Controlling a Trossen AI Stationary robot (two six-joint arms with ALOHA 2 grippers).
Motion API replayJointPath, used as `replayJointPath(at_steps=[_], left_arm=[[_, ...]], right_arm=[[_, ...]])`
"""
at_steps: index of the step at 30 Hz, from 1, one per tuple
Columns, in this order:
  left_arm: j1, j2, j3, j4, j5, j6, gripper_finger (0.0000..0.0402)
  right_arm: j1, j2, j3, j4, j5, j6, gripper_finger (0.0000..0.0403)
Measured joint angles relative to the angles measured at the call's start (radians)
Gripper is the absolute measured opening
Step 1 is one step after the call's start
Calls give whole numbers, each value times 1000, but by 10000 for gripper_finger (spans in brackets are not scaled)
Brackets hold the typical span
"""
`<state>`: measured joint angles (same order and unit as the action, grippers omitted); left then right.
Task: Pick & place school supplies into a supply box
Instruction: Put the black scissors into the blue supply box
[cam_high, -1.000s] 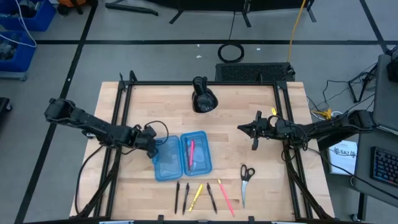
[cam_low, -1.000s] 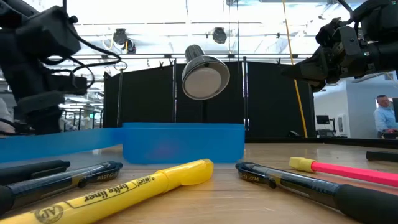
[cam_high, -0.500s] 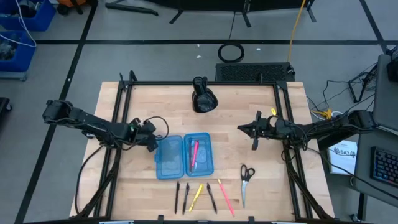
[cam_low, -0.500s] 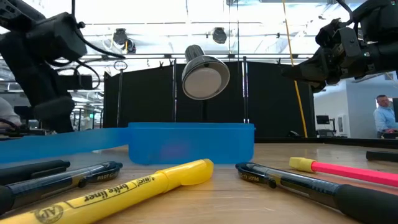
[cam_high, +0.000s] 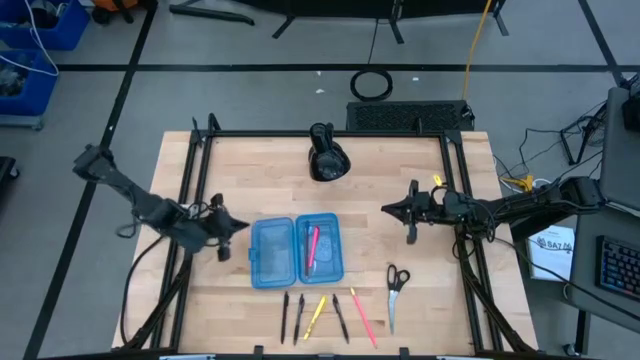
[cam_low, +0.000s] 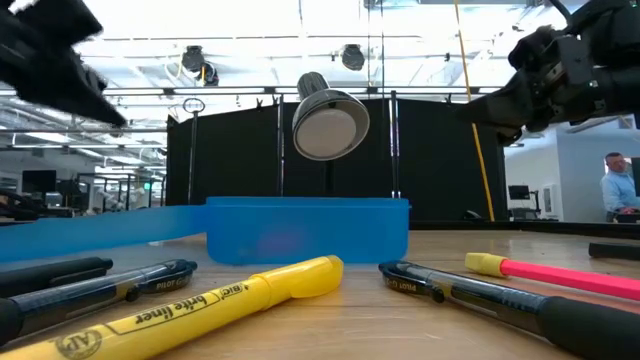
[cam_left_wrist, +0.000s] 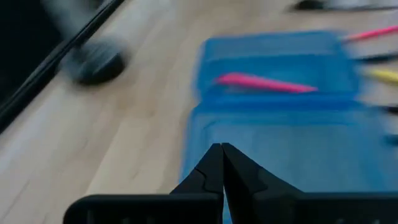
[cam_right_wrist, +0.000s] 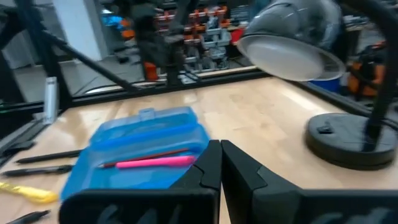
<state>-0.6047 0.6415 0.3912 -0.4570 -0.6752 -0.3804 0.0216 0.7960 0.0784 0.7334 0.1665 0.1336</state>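
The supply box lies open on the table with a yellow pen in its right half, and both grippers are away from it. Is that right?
Not quite: the pen in the right half of the supply box is pink, not yellow, as the high view shows. The rest stands: the box lies open, and the left gripper and right gripper are both away from it.

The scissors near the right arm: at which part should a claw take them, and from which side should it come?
Take the scissors probably across the closed silver blades just below the black handles, coming straight down from above. They lie flat on the table, alone and clear of the pens, handles pointing toward the right claw.
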Motion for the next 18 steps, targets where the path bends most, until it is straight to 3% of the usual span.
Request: replayJointPath(at_steps=[5, 10, 13, 18], left_arm=[[-41, -72, 1, 180, 193, 369, 9], [-43, -75, -50, 400, 361, 614, 4], [-17, -95, -114, 484, 351, 659, 3], [58, -239, -223, 535, 360, 598, 2]], right_arm=[[0, 0, 0, 17, 45, -14, 0], [0, 0, 0, 18, 43, -10, 0], [0, 0, 0, 18, 43, 17, 0], [0, 2, 0, 18, 25, 39, 0]])
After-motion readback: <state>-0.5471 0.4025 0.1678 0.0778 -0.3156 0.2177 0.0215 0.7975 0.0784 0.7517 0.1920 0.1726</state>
